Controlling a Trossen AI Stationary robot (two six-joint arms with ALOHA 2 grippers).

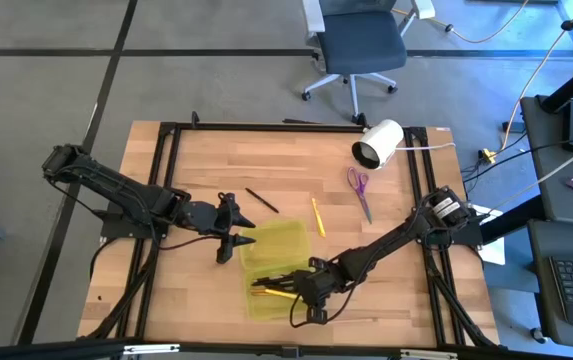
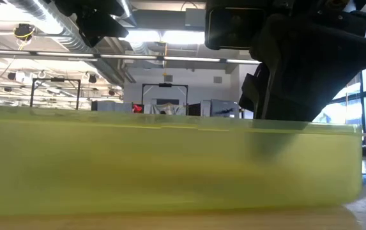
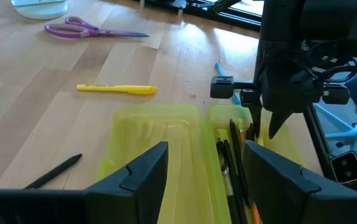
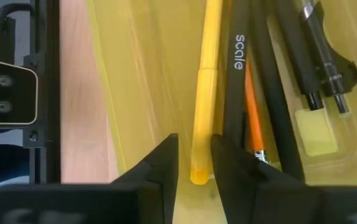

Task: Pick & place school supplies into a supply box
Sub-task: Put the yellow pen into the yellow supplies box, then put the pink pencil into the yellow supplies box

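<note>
The translucent yellow-green supply box [image 1: 266,262] lies open near the table's front edge. Its lid [image 3: 159,134] is folded toward the far side, and its tray [image 4: 134,74] holds several black, orange and yellow pens. My right gripper [image 4: 194,163] points down into the tray, open by a narrow gap, with its fingers on either side of a yellow pen [image 4: 204,93] near that pen's end. My left gripper [image 3: 206,180] hovers partly open at the lid's left edge [image 1: 234,238], touching nothing. A yellow pen [image 1: 318,217], a black pen [image 1: 261,200] and purple scissors [image 1: 359,190] lie flat on the wood. My right gripper comes from above, with its fingers across the yellow pen's end [image 4: 198,175], and the pen lies flat in the tray alongside the other pens. A sliver of tray shows between one finger [image 4: 159,168] and the pen. Whether the other finger touches it, I cannot tell.
A white cylinder [image 1: 378,143] lies near the table's far right corner, with its cable running off to the right. In the low view the box's front wall [image 2: 170,166] fills the lower half of the picture. Bare wood lies left of the box and along the far edge. An office chair [image 1: 356,45] stands beyond the table.
</note>
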